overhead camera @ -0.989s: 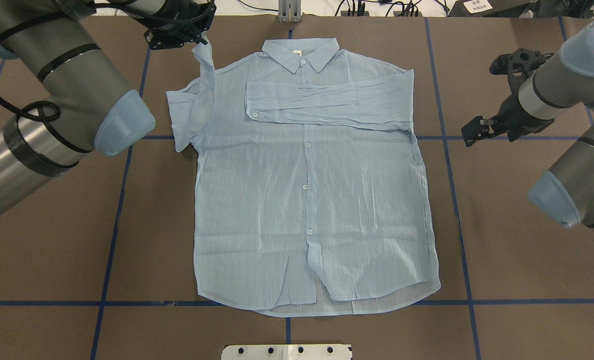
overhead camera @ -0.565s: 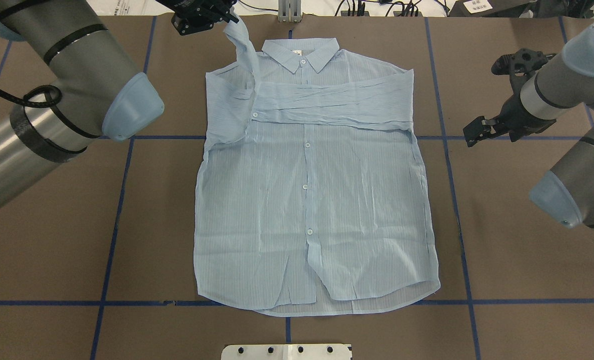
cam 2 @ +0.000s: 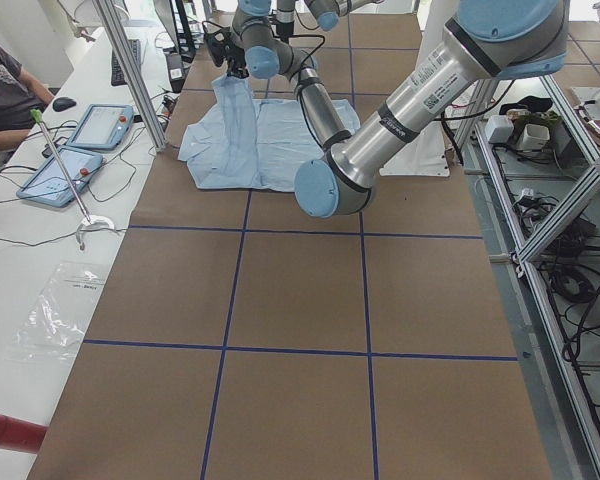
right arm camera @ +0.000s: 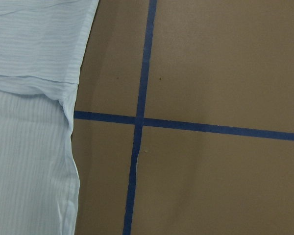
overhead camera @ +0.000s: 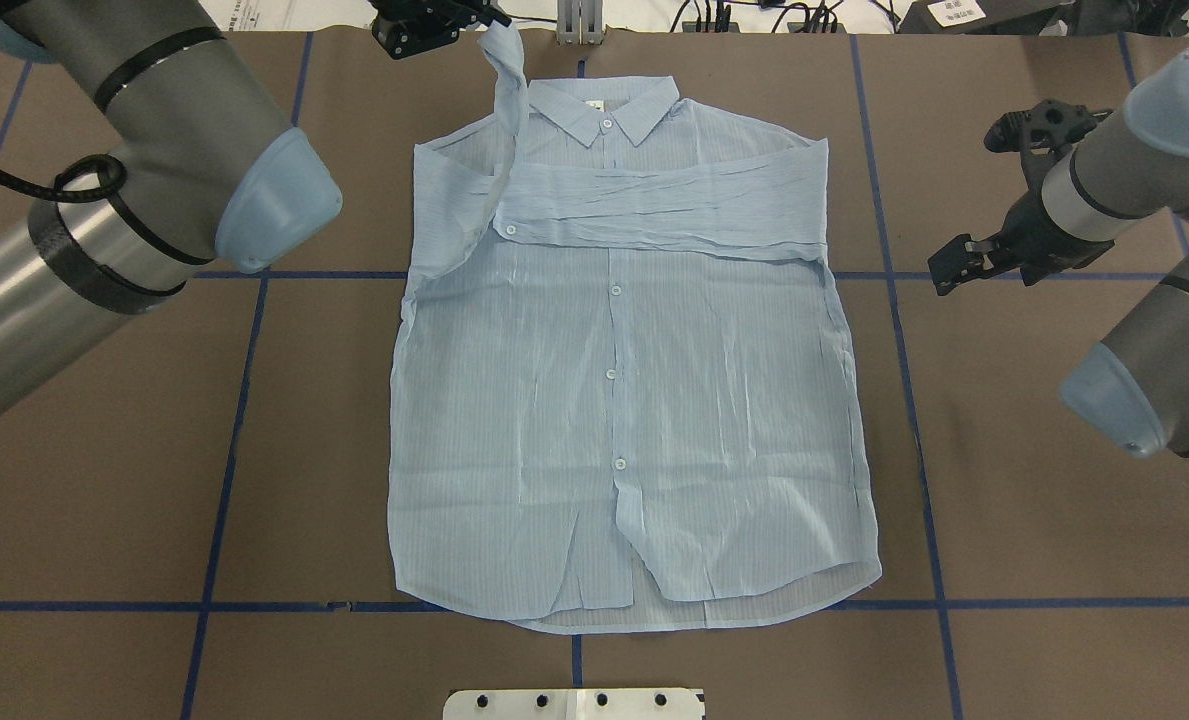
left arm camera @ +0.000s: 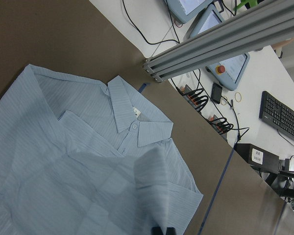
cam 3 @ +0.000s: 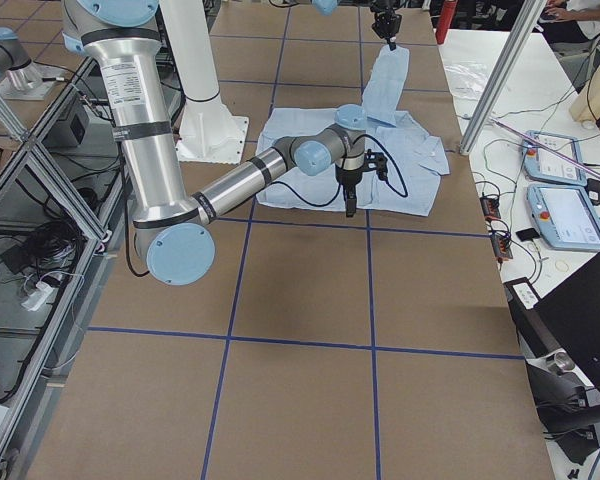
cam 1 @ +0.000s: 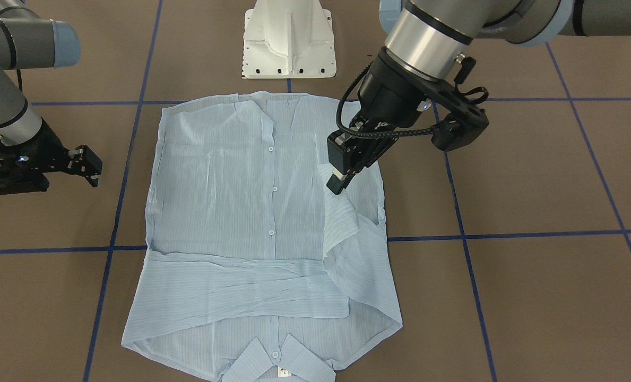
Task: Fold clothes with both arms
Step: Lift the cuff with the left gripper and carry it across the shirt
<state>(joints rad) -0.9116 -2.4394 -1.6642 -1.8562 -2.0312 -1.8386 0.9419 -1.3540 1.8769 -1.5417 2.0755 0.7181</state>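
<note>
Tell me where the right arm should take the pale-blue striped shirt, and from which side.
Probably the shoulder corner of the pale-blue striped button-up shirt nearest the open right pincer, approached from that side, from above: it lies flat and uncovered, while the left pincer holds the other sleeve.

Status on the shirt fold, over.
Left end effector shut on sleeve, raised over shirt. Right end effector open, clear of shirt. Nothing in the way.

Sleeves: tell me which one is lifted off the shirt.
The left sleeve, pinched by the left gripper and raised; the right sleeve lies flat across the shirt.
</note>
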